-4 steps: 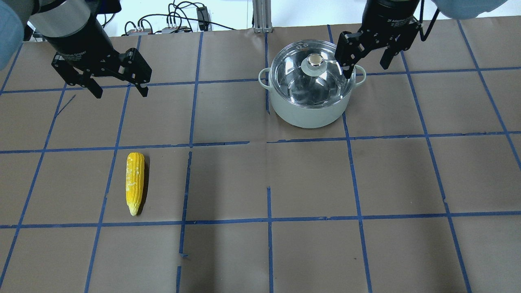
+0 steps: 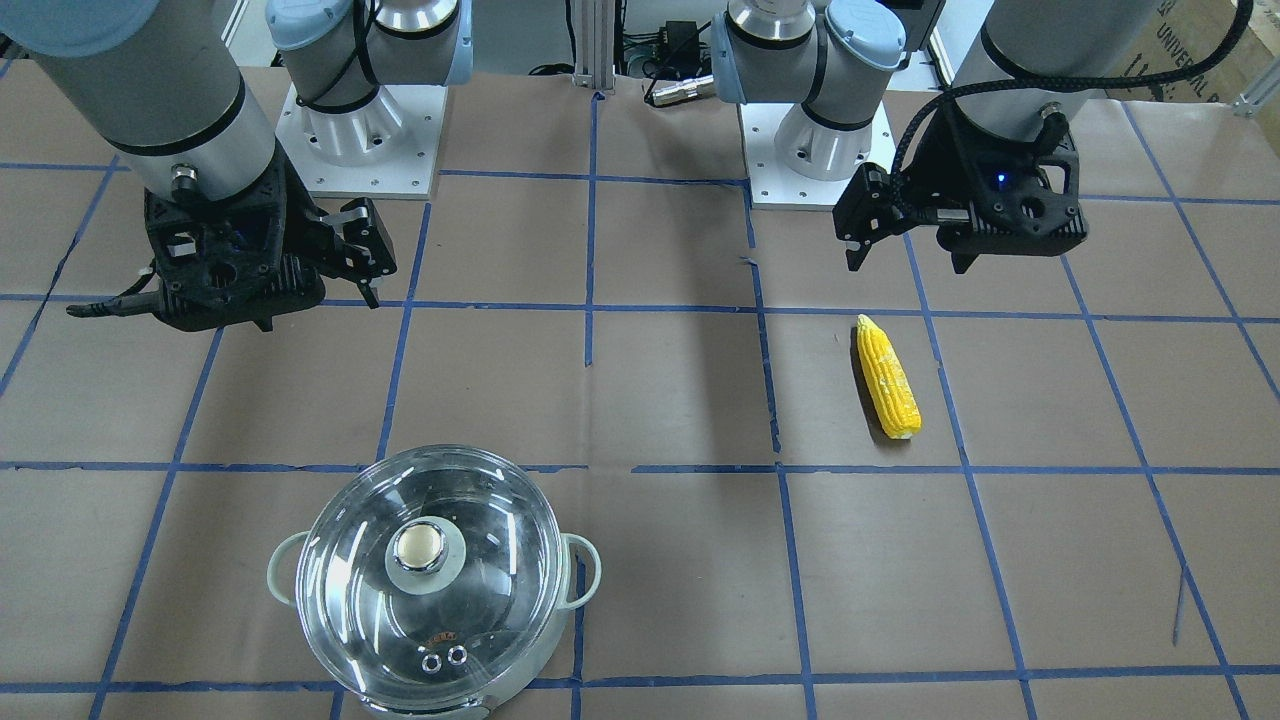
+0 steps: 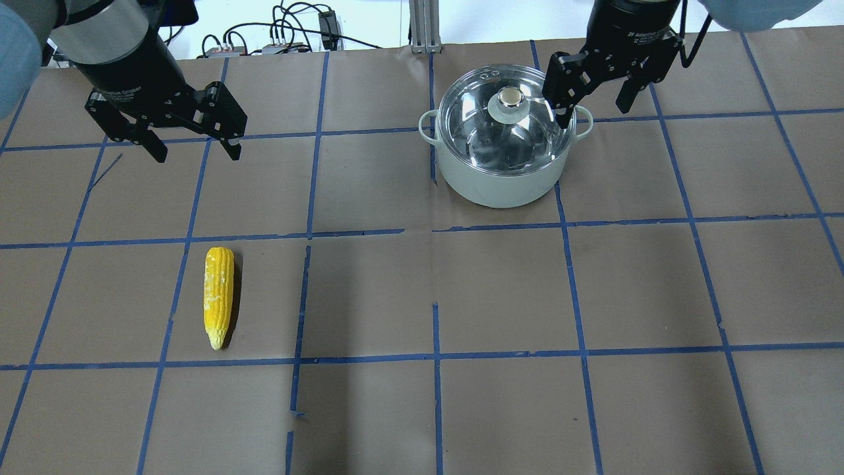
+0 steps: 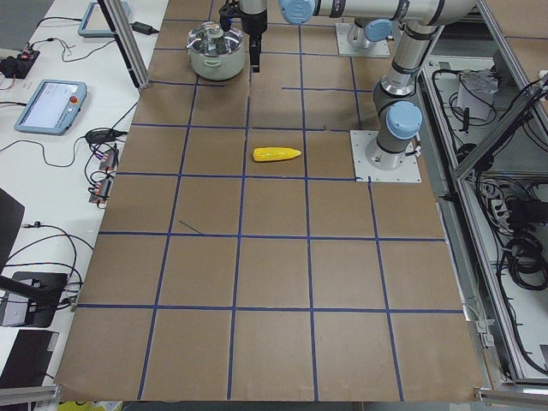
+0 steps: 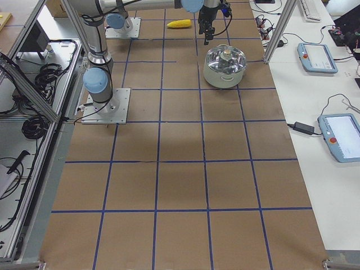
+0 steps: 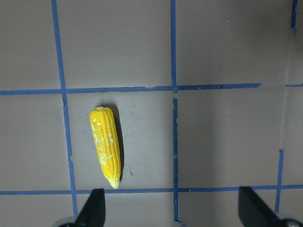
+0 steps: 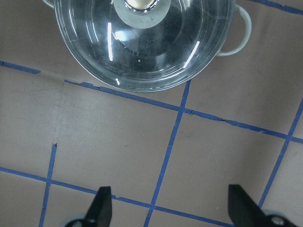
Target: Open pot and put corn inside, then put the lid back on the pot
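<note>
Brown paper is covering the whole bench (image 3: pixel 501 290), with a blue tape grid (image 3: pixel 435 356) running all over it. The left gripper (image 3: pixel 196 153) and right gripper (image 3: pixel 593 113) are both hanging above it, jaws apart, holding nothing. The corn (image 3: pixel 218 295) is lying flat in a left-side square. Further out the pot (image 3: pixel 501 181) is sitting with the lid (image 3: pixel 481 132) on. Some cables (image 3: pixel 283 33) are trailing past the far edge.

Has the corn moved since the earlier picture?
No. The corn lies unchanged, its tip just above the same blue tape line.
</note>
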Tool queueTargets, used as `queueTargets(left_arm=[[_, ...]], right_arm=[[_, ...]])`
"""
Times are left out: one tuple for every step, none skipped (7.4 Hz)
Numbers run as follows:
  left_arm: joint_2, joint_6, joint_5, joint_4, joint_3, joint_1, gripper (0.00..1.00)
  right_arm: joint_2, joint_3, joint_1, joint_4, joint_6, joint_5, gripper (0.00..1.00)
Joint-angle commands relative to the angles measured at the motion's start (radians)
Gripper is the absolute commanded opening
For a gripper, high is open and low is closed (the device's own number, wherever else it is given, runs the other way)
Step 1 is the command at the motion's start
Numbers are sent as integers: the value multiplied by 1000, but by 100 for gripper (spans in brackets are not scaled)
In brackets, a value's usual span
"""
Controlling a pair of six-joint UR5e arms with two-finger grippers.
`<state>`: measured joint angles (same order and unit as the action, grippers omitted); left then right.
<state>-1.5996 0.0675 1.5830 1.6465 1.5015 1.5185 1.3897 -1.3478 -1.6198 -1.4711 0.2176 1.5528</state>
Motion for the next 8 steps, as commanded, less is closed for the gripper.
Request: queueTargets(left_arm=[[1, 0, 0, -1, 2, 0, 100], [3, 0, 0, -1, 5, 0, 100], [1, -1, -1, -1, 2, 0, 100], [3, 0, -2, -1, 3, 0, 100], [-5, -1, 0, -1, 2, 0, 100], [0, -2, -1, -1, 2, 2, 100], [0, -2, -2, -1, 6, 0, 100], [1, -2, -2, -1, 6, 2, 100]], right_arm=[[2, 22, -11, -3, -13, 4, 88], [-15, 26, -18, -21, -20, -3, 88], [-62, 33, -46, -40, -50, -4, 88], [-127, 54, -89, -110, -75, 1, 88], [-202, 77, -100, -180, -75, 3, 88], [-260, 93, -101, -220, -75, -2, 88], [-285, 108, -103, -233, -73, -5, 87], [-325, 119, -101, -268, -61, -4, 86]])
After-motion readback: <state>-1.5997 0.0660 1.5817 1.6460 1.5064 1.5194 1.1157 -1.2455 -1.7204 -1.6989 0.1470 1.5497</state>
